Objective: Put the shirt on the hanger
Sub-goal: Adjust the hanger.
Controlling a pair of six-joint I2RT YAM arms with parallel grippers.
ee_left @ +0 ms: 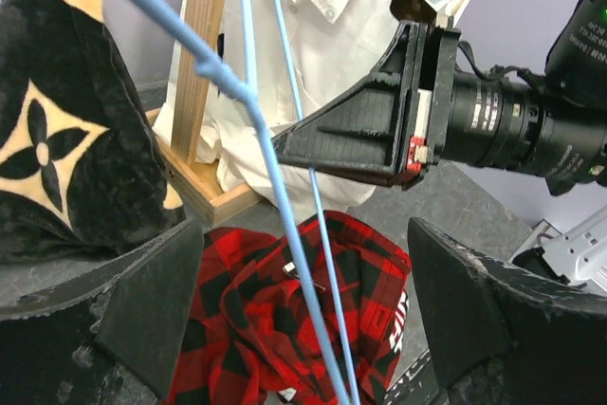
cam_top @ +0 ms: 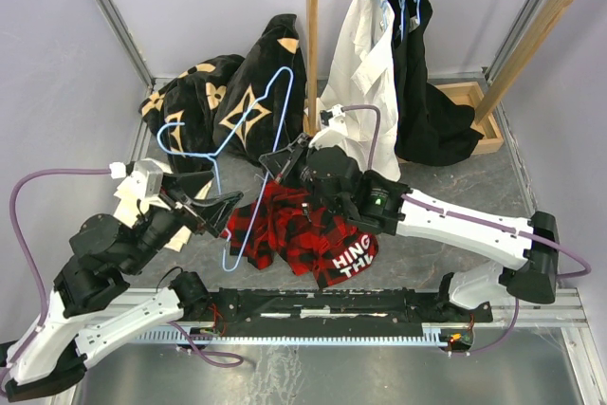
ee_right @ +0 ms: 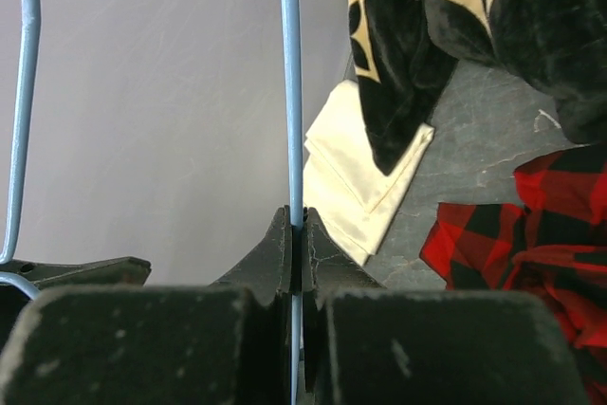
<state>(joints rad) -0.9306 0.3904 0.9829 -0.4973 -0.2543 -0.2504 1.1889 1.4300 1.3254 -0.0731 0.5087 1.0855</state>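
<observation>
1. My right claw is pressed together, pinching one thin strand of the light-blue wire hanger between its fingertips.
2. My left claw is spread wide. The hanger's wires cross the gap between its fingers; I cannot tell whether they touch.
3. The red-and-black plaid shirt lies crumpled on the grey table beneath the hanger, between my two arms, white lettering facing up.
4. The black flower-patterned fabric sits heaped behind it.
</observation>
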